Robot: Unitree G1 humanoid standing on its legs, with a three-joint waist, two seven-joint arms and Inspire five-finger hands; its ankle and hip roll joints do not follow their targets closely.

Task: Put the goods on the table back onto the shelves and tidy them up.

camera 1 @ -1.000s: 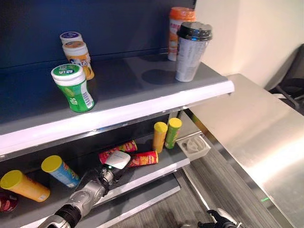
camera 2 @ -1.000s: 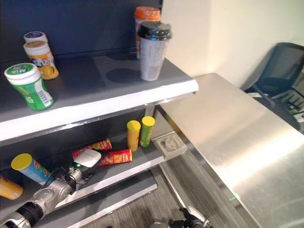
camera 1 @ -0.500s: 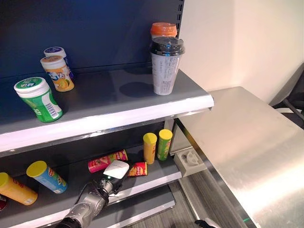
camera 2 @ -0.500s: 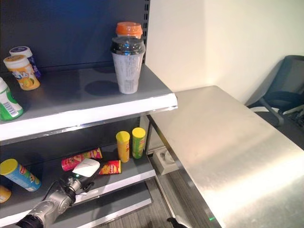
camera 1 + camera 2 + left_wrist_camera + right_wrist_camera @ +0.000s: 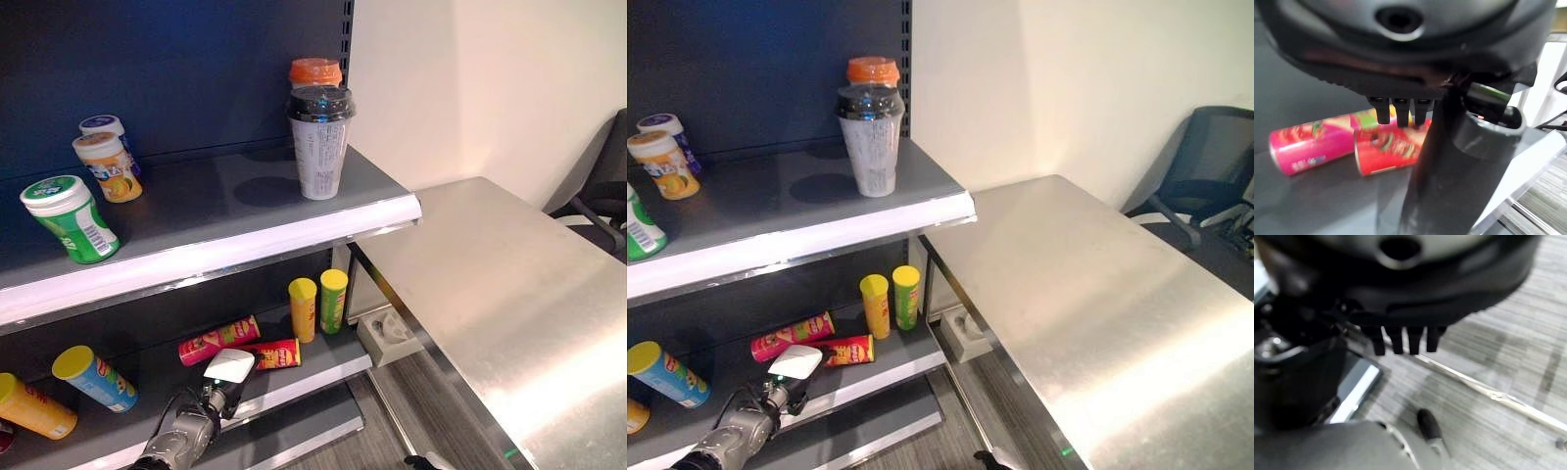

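My left hand (image 5: 214, 390), its thumb under a white cover, hovers at the front edge of the lower shelf (image 5: 304, 377); its fingers (image 5: 1397, 108) are straight and hold nothing. Just beyond it lie a red can (image 5: 277, 353) and a pink can (image 5: 217, 340). A yellow can (image 5: 303, 308) and a green can (image 5: 333, 300) stand upright behind them. Further left stand a blue can (image 5: 95, 377) and an orange can (image 5: 34, 406). My right hand (image 5: 1400, 340) hangs low over the floor, fingers relaxed and holding nothing.
The upper shelf (image 5: 245, 196) carries a green jar (image 5: 69, 217), an orange jar (image 5: 106, 166), a purple-lidded jar (image 5: 103, 127), a black-lidded cup (image 5: 319, 142) and an orange-capped bottle (image 5: 315, 71). A steel table (image 5: 509, 294) stands to the right. A white box (image 5: 389, 333) sits on the floor.
The whole view has shifted, so the camera moved. My left hand has come down a little toward the lying cans.
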